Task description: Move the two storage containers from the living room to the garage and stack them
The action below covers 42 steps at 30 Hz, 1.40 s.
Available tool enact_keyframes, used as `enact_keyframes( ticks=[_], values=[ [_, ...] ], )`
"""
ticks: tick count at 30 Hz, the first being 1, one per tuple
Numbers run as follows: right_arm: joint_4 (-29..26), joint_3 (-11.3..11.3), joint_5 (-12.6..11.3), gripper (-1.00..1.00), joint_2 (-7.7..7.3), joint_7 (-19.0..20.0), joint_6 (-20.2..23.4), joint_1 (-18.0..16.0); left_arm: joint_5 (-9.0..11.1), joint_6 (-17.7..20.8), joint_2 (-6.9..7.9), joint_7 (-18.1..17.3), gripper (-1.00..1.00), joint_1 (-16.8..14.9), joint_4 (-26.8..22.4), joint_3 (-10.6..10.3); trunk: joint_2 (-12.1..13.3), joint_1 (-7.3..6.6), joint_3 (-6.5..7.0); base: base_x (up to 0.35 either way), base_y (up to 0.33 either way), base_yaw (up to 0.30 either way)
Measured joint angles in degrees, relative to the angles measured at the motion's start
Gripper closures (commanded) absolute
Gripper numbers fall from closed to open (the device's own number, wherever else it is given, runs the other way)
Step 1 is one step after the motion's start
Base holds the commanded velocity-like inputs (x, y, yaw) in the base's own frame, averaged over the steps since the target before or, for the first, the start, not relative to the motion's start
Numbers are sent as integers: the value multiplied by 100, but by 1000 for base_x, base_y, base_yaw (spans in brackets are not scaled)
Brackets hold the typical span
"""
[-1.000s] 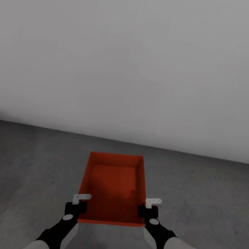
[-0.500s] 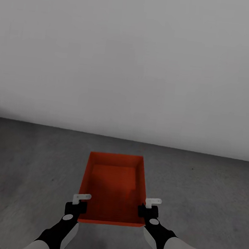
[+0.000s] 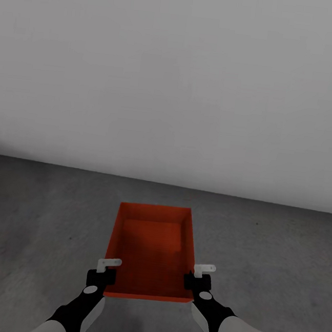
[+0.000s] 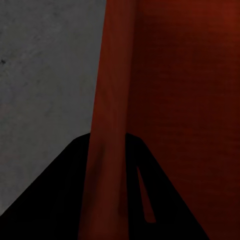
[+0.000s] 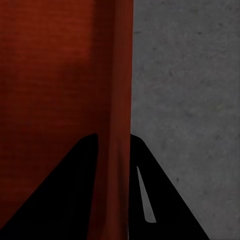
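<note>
One orange-red storage container (image 3: 151, 252) hangs level in front of me above the dark grey garage floor (image 3: 37, 213), its open top facing up and its inside empty. My left gripper (image 3: 103, 272) is shut on its left wall near the front corner. My right gripper (image 3: 198, 279) is shut on the right wall opposite. In the left wrist view the red wall (image 4: 110, 125) runs between the two dark fingers (image 4: 60, 190), and floor (image 4: 45, 75) lies beyond it. The right wrist view likewise has the wall (image 5: 117, 100) pinched between the fingers (image 5: 165, 200).
A plain pale grey wall (image 3: 175, 84) stands straight ahead and meets the floor a short way beyond the container. Bare floor spreads to both sides and below the container.
The line where wall meets floor has slid slightly up the picture, so the camera has shifted. Both grippers and the container keep the same place relative to me.
</note>
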Motion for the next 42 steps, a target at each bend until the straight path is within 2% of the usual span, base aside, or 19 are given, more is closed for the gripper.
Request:
enact_keyframes(
  ticks=[15,33,42],
  values=[
    [5,-2,2,100,2,3,1,0,3,1,2,-1,100,1,2,-4,0,0,-1,0,0,-4],
    [8,3,-5,100,7,-12,-8,0,-11,-2,0,1,100,-1,4,5,0,0,0,0,0,-248],
    [9,-1,-5,100,3,4,-4,0,1,1,1,0,100,0,2,-2,0,0,-16,0,0,-39]
  ],
)
